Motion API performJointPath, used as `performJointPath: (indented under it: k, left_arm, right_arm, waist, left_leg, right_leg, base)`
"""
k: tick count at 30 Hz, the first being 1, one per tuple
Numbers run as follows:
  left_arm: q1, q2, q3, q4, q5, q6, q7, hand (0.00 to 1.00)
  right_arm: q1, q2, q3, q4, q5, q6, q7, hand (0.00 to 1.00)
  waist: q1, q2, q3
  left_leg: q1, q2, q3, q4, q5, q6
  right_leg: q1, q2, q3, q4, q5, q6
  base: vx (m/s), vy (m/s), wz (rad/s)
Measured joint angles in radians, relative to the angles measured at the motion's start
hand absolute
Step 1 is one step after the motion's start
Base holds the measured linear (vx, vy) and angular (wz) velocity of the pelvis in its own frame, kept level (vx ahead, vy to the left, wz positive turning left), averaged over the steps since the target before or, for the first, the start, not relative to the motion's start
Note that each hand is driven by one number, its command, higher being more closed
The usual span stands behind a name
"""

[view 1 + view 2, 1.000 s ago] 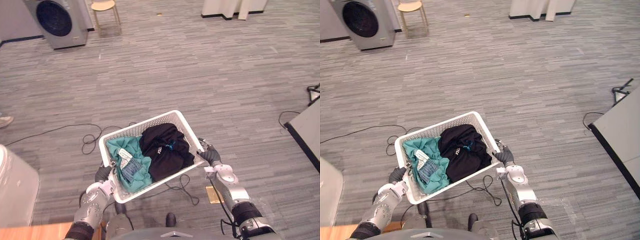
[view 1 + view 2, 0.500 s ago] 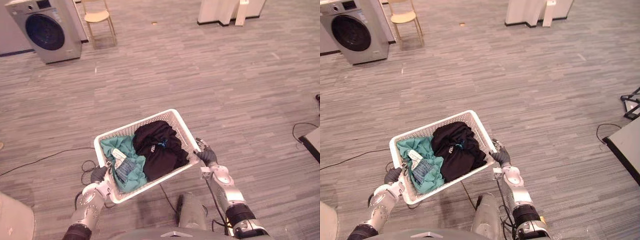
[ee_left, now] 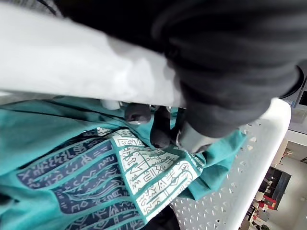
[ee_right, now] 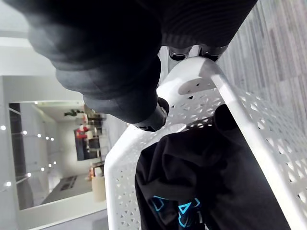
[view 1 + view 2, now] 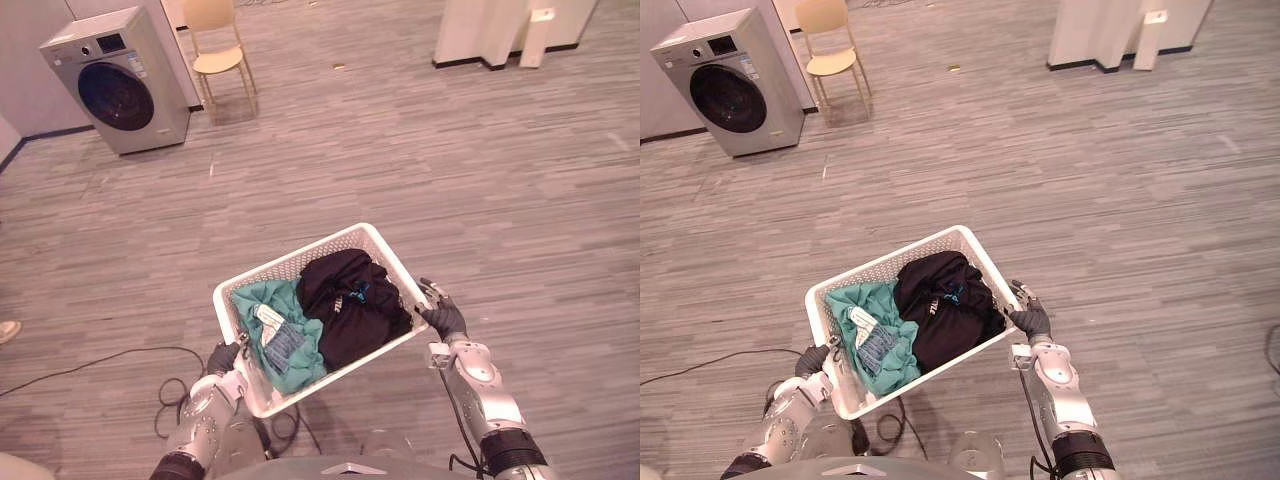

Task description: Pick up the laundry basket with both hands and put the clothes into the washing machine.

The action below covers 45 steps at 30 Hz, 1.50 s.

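While left hand (image 5: 222, 358) and right hand (image 5: 443, 318) grip opposite rims, laundry basket (image 5: 290, 262) between

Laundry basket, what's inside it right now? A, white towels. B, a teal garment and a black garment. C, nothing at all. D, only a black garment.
B: the laundry basket holds a teal garment toward the robot's left and a black garment beside it toward the right.

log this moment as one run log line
phase: carry | laundry basket: off floor | left hand: shut on rim | right hand: holding rim | clothes: in basket | washing machine: far left, door shut
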Motion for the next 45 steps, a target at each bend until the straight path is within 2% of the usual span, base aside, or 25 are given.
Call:
performJointPath:
  k: [1, 3, 4, 5, 6, 8, 9, 12, 16, 18, 20, 21, 22, 24, 26, 29, 31, 34, 38, 40, 41, 42, 43, 44, 45]
  left_arm:
    - [0.004, -0.005, 0.002, 0.000, 0.000, 0.000, -0.001, 1.00]
    - [0.006, -0.005, -0.001, 0.002, 0.001, 0.001, 0.000, 1.00]
    - [0.013, 0.002, -0.008, 0.003, 0.002, 0.003, 0.000, 1.00]
    - [0.017, 0.008, -0.011, 0.006, 0.002, 0.006, 0.000, 1.00]
    - [0.022, 0.019, -0.010, 0.008, 0.002, 0.009, 0.001, 1.00]
    - [0.023, 0.026, -0.016, 0.009, 0.007, 0.013, 0.001, 1.00]
    - [0.026, 0.040, -0.019, 0.009, 0.013, 0.020, 0.004, 1.00]
    - [0.038, 0.075, 0.000, 0.008, 0.022, 0.020, 0.009, 1.00]
    - [-0.005, 0.080, 0.000, -0.003, 0.027, 0.014, 0.008, 1.00]
    - [-0.027, 0.080, -0.003, -0.003, 0.044, 0.014, 0.004, 1.00]
    - [-0.025, 0.071, -0.004, 0.004, 0.062, 0.015, 0.001, 1.00]
    - [-0.003, 0.046, -0.002, 0.005, 0.071, 0.019, 0.001, 1.00]
    - [0.013, 0.028, 0.001, 0.007, 0.079, 0.020, 0.001, 1.00]
    - [0.013, 0.001, 0.014, 0.019, 0.079, 0.020, 0.001, 1.00]
    - [0.014, -0.011, 0.013, 0.038, 0.079, 0.020, 0.001, 1.00]
    - [0.014, -0.013, -0.004, 0.045, 0.070, 0.017, -0.005, 1.00]
    - [0.002, 0.000, -0.005, 0.034, 0.070, 0.013, -0.010, 1.00]
    - [0.002, -0.001, -0.005, 0.035, 0.069, 0.017, -0.011, 1.00]
    - [0.002, -0.004, -0.007, 0.036, 0.047, 0.017, -0.008, 1.00]
    - [0.009, -0.007, -0.027, 0.042, 0.041, 0.020, -0.003, 1.00]
    - [0.012, -0.003, -0.048, 0.064, 0.041, 0.025, -0.001, 1.00]
    - [0.001, 0.005, -0.042, 0.076, 0.042, 0.025, 0.003, 1.00]
    - [-0.010, 0.019, -0.046, 0.077, 0.046, 0.029, 0.006, 1.00]
    - [-0.010, 0.042, -0.048, 0.078, 0.046, 0.039, 0.007, 1.00]
    - [-0.010, 0.065, -0.048, 0.080, 0.046, 0.045, 0.010, 1.00]
  right_arm:
    - [-0.002, -0.003, 0.008, 0.009, -0.001, -0.001, 0.000, 1.00]
    - [-0.005, -0.004, 0.016, 0.041, -0.003, -0.002, 0.000, 1.00]
    - [0.001, 0.001, 0.015, 0.049, -0.006, 0.003, -0.001, 1.00]
    - [0.004, 0.009, 0.016, 0.053, -0.012, 0.006, -0.001, 1.00]
    - [0.017, 0.026, 0.017, 0.058, -0.028, 0.007, -0.001, 1.00]
    - [0.034, 0.030, 0.016, 0.065, -0.041, 0.010, -0.001, 1.00]
    - [0.033, 0.043, 0.017, 0.070, -0.043, 0.012, 0.000, 1.00]
    - [0.030, 0.068, 0.043, 0.076, -0.060, 0.013, 0.004, 1.00]
    - [0.033, 0.054, 0.026, 0.052, -0.058, 0.008, 0.024, 1.00]
    - [0.036, 0.044, 0.021, 0.027, -0.057, 0.010, 0.025, 1.00]
    - [0.069, 0.034, 0.022, 0.006, -0.058, 0.013, 0.026, 1.00]
    - [0.082, 0.017, 0.024, 0.005, -0.058, 0.018, 0.026, 1.00]
    - [0.077, 0.015, 0.021, 0.006, -0.059, 0.023, 0.025, 1.00]
    - [0.076, -0.004, 0.019, 0.003, -0.053, 0.024, 0.025, 1.00]
    - [0.076, -0.002, 0.002, 0.001, -0.021, 0.024, 0.023, 1.00]
    - [0.081, -0.008, -0.005, -0.006, 0.008, 0.016, 0.022, 1.00]
    - [0.079, -0.002, -0.004, -0.006, 0.007, 0.014, 0.024, 1.00]
    - [0.072, -0.006, -0.003, -0.005, 0.006, 0.017, 0.024, 1.00]
    - [0.049, -0.010, -0.003, 0.002, 0.006, 0.017, 0.016, 1.00]
    - [0.055, -0.017, -0.004, 0.016, 0.006, 0.020, 0.009, 1.00]
    - [0.084, -0.003, -0.006, 0.032, 0.005, 0.021, 0.006, 1.00]
    - [0.101, 0.016, -0.007, 0.033, 0.004, 0.022, 0.001, 1.00]
    - [0.112, 0.031, -0.012, 0.036, -0.004, 0.028, -0.002, 1.00]
    - [0.109, 0.052, -0.015, 0.037, -0.006, 0.035, -0.002, 1.00]
    - [0.108, 0.083, -0.016, 0.037, -0.006, 0.035, -0.002, 1.00]
  waist:
    - [0.004, 0.019, -0.013]
    - [0.006, 0.022, -0.015]
    - [0.012, 0.019, -0.028]
    - [0.012, -0.010, -0.039]
    - [0.002, -0.066, -0.057]
    - [-0.001, -0.089, -0.060]
    - [-0.001, -0.095, -0.059]
    - [0.015, -0.085, -0.048]
    - [-0.041, -0.054, -0.042]
    - [-0.062, -0.072, -0.043]
    - [-0.059, -0.106, -0.050]
    - [-0.049, -0.069, -0.059]
    - [-0.034, -0.025, -0.071]
    - [-0.040, -0.001, -0.045]
    - [-0.030, -0.001, -0.033]
    - [-0.028, -0.018, -0.035]
    - [-0.031, -0.023, -0.031]
    - [-0.035, -0.027, -0.031]
    - [-0.037, -0.019, -0.037]
    - [-0.032, -0.034, -0.063]
    - [-0.032, -0.080, -0.115]
    - [-0.035, -0.126, -0.122]
    - [-0.038, -0.141, -0.115]
    - [-0.045, -0.145, -0.110]
    - [-0.059, -0.124, -0.093]
  left_leg:
    - [0.008, -0.010, -0.044, -0.288, 0.053, -0.066]
    - [0.000, 0.000, -0.026, -0.301, 0.060, -0.073]
    - [0.020, -0.020, -0.023, -0.285, 0.136, -0.046]
    - [0.014, -0.044, -0.021, -0.248, 0.148, -0.050]
    - [0.008, -0.098, -0.022, -0.176, 0.099, -0.037]
    - [0.025, -0.122, -0.017, -0.096, 0.041, 0.000]
    - [0.060, -0.124, -0.010, -0.081, 0.023, 0.026]
    - [0.240, -0.134, -0.011, -0.158, 0.001, 0.037]
    - [0.369, -0.136, -0.054, -0.278, -0.002, 0.033]
    - [0.400, -0.150, -0.070, -0.292, -0.037, -0.012]
    - [0.451, -0.165, -0.094, -0.259, -0.148, -0.051]
    - [0.468, -0.125, -0.099, -0.213, -0.185, -0.047]
    - [0.395, -0.074, -0.104, 0.042, -0.186, -0.053]
    - [0.253, 0.015, -0.111, 0.409, -0.058, -0.061]
    - [0.162, 0.058, -0.075, 0.663, -0.048, -0.049]
    - [0.099, -0.024, -0.009, 0.499, -0.085, -0.037]
    - [0.060, -0.005, 0.072, 0.251, -0.080, 0.001]
    - [0.032, 0.011, 0.009, 0.022, -0.041, 0.007]
    - [0.005, 0.099, -0.076, -0.139, 0.029, -0.020]
    - [0.012, 0.059, -0.072, -0.116, 0.073, -0.045]
    - [0.012, -0.026, -0.069, -0.065, 0.092, -0.081]
    - [0.006, -0.083, -0.073, -0.012, 0.045, -0.056]
    - [0.017, -0.114, -0.080, 0.021, 0.003, -0.024]
    - [0.049, -0.126, -0.088, 0.018, -0.010, -0.003]
    - [0.104, -0.134, -0.123, -0.009, -0.018, 0.011]
  right_leg:
    - [0.012, 0.002, 0.004, -0.008, -0.014, 0.037]
    - [0.054, -0.001, 0.011, -0.009, -0.047, 0.079]
    - [0.097, -0.025, 0.023, -0.016, -0.078, 0.116]
    - [0.105, -0.050, 0.032, -0.001, -0.086, 0.130]
    - [0.077, -0.117, 0.065, 0.098, -0.072, 0.111]
    - [-0.037, -0.169, 0.120, 0.373, 0.079, 0.060]
    - [-0.104, -0.195, 0.139, 0.529, 0.225, 0.054]
    - [-0.216, -0.148, 0.119, 0.766, 0.084, 0.001]
    - [-0.348, -0.007, 0.075, 0.446, -0.006, 0.006]
    - [-0.349, 0.020, 0.131, 0.021, 0.147, 0.018]
    - [-0.345, 0.023, 0.203, -0.014, 0.292, 0.037]
    - [-0.348, 0.064, 0.199, 0.050, 0.259, 0.027]
    - [-0.326, 0.094, 0.189, 0.069, 0.222, -0.004]
    - [-0.246, 0.126, 0.157, 0.062, 0.179, -0.038]
    - [-0.162, 0.131, 0.135, 0.058, 0.131, -0.065]
    - [-0.057, 0.103, 0.116, -0.014, 0.103, -0.059]
    - [-0.033, 0.091, 0.097, -0.031, 0.089, -0.045]
    - [-0.034, 0.062, 0.107, 0.011, 0.037, -0.005]
    - [-0.041, 0.002, 0.146, 0.154, -0.132, 0.116]
    - [0.019, -0.076, 0.131, 0.125, -0.158, 0.169]
    - [0.017, -0.153, 0.149, 0.201, -0.139, 0.169]
    - [-0.051, -0.214, 0.180, 0.352, -0.074, 0.123]
    - [-0.134, -0.248, 0.201, 0.533, 0.103, 0.019]
    - [-0.176, -0.222, 0.261, 0.640, 0.204, 0.054]
    - [-0.199, -0.134, 0.309, 0.788, 0.170, 0.122]
  base:
    - [0.58, 0.228, -0.18]
    - [0.64, 0.334, -0.23]
    - [0.63, 0.393, -0.31]
    - [0.63, 0.358, -0.18]
    - [0.61, 0.329, 0.14]
    - [0.59, 0.323, 0.25]
    - [0.54, 0.263, 0.12]
    - [0.48, 0.136, -0.09]
    - [0.45, -0.027, 0.46]
    - [0.42, -0.177, 0.70]
    - [0.54, -0.306, 0.37]
    - [0.54, -0.240, -0.07]
    - [0.50, -0.203, -0.25]
    - [0.52, -0.207, -0.06]
    - [0.41, -0.121, 0.04]
    - [0.36, -0.060, 0.15]
    - [0.34, 0.033, 0.21]
    - [0.34, 0.100, 0.09]
    - [0.42, 0.350, -0.11]
    - [0.50, 0.546, 0.10]
    - [0.59, 0.583, 0.47]
    - [0.82, 0.754, 0.82]
    - [0.58, 0.481, 0.86]
    - [0.70, 0.474, 0.94]
    - [0.48, 0.218, 0.72]
